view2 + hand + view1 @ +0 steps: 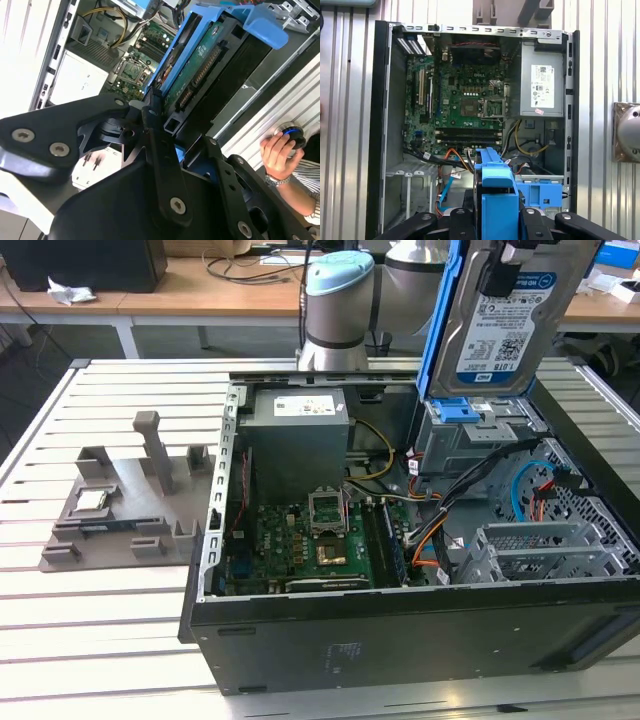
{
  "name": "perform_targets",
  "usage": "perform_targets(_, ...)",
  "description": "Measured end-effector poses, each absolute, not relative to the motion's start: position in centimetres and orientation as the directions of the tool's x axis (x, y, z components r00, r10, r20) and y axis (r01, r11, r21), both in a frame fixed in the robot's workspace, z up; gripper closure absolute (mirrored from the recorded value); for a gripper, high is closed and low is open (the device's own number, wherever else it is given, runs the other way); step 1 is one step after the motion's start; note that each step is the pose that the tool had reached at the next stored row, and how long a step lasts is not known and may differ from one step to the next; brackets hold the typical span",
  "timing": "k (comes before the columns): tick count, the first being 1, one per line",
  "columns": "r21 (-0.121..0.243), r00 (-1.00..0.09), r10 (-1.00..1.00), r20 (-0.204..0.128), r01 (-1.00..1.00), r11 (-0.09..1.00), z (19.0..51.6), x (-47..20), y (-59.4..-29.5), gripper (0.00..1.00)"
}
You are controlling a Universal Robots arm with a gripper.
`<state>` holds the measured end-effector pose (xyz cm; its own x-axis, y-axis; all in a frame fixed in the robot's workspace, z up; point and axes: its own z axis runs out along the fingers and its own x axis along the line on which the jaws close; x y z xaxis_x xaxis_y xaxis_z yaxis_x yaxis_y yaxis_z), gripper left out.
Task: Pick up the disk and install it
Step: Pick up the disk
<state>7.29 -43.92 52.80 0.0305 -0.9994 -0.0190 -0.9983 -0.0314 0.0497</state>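
Holding the disk [500,330] upright in the gripper [172,127], closed across its flat faces, above the bay [470,425] at the far corner of the case [400,610], exterior view's right. Probably stiff, dense, shock-sensitive; safest gripped by its blue frame edges, clear of the circuit board [197,67].

Soft, even light comes down from above in the exterior view, leaving only faint shadows on the table [100,640] and deeper shade inside the computer case [400,630]. In the second wrist view the power supply [75,85] glares white, while my gripper [160,112], clamped on the disk [200,65], sits nearly black.
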Motion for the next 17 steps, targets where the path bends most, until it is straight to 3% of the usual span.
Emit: perform_targets(17,0.050,0.030,-0.999,-0.019,-0.998,-0.031,52.8,7.3,-48.8,0.63)
